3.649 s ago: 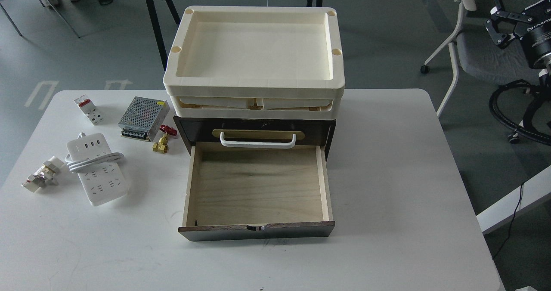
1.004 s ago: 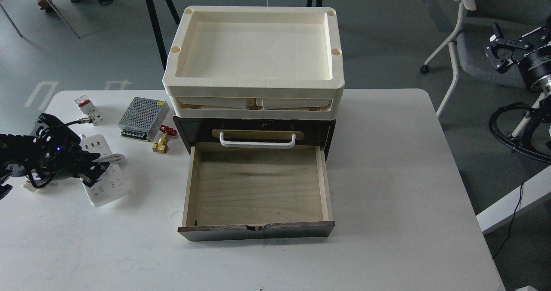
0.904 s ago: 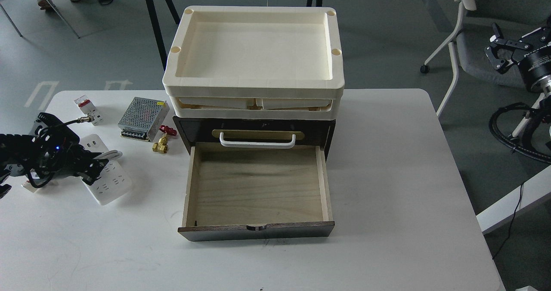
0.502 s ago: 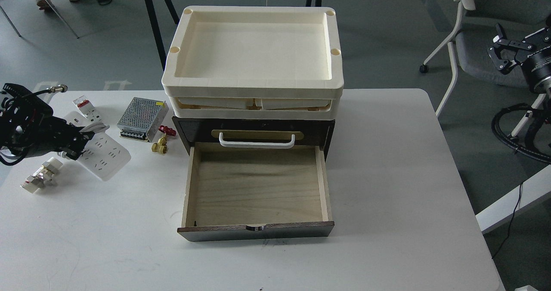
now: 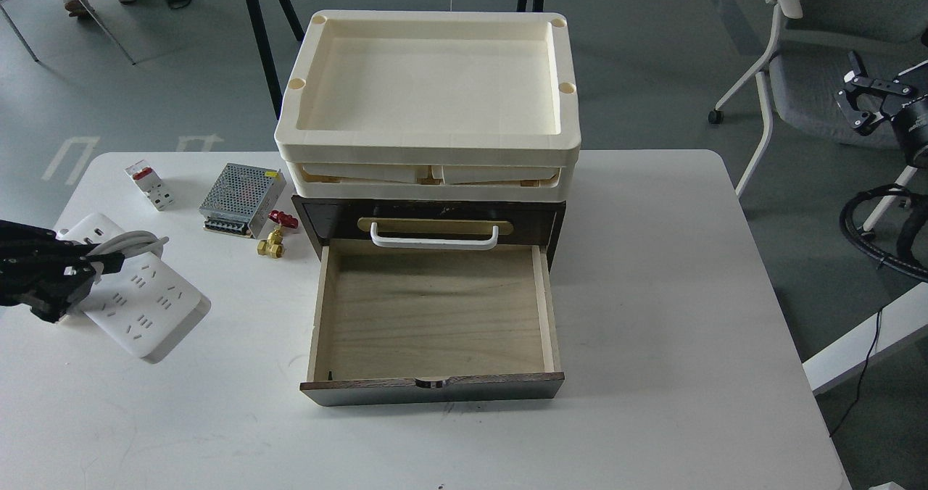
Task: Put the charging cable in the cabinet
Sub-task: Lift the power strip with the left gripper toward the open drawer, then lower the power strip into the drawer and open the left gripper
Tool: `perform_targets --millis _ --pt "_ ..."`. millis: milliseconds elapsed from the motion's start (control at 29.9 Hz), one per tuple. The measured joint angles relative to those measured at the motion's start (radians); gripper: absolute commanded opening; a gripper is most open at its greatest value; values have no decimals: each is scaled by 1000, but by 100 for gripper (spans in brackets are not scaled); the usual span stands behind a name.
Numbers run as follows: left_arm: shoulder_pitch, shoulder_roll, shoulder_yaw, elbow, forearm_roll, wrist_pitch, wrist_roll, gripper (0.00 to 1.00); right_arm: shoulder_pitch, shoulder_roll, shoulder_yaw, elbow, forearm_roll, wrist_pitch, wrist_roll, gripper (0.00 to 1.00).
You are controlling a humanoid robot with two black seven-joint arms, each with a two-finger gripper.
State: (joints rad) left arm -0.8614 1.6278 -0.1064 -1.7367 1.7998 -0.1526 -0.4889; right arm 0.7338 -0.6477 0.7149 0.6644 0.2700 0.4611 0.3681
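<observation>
**Left gripper holding the cable over the table's left side**

The left gripper [image 5: 87, 269] is coming in from the left edge and is clamping the charging cable [image 5: 138, 305] at its left part, where the thick white cord is looped across it. The strip is sitting tilted, its socket face turned up and its far-left end with the ports pointing away from the robot. It seems to be hanging clear of the table [image 5: 652, 294], casting a shadow beneath its near-right corner, though I cannot tell for sure whether that corner is touching the surface.

The cable is staying well left of the cabinet [image 5: 428, 214], outside it. The drawer [image 5: 433, 316] is standing pulled out toward the robot, its pale wooden floor showing bare, with the white handle [image 5: 433, 238] running above its back edge. Cream trays [image 5: 428, 91] are sitting stacked on the cabinet's top.

Behind the cable, a silver perforated box [image 5: 241, 198] is lying near the cabinet's left side, and a brass valve [image 5: 274, 236] with a red knob is resting just beside it. A small white circuit breaker [image 5: 149, 185] is lying farther left, apart from both.

The right gripper [image 5: 866, 102] is hovering off the table at the far right, in front of a grey chair [image 5: 805, 55], its fingers spread and holding nothing.
</observation>
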Motion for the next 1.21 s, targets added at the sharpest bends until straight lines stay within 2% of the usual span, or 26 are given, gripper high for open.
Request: perform_targets --millis 167,603,803,1038,1205 --pt "21 -48 6 -32 -87 -5 1 7 -1 0 0 0 0 0 0 100" --pt "64 -437 -2 -33 -505 -91 1 8 -3 -10 0 -10 0 -1 0 100" --pt "62 -604 -96 -20 -653 -155 0 8 -14 -10 0 -16 0 -1 -1 100" --pt "97 -833 -145 169 -737 -199 0 8 -29 -10 0 -16 0 -1 -1 100" --pt "147 -895 -147 259 -737 -201 0 8 -30 -10 0 -17 0 0 0 100"
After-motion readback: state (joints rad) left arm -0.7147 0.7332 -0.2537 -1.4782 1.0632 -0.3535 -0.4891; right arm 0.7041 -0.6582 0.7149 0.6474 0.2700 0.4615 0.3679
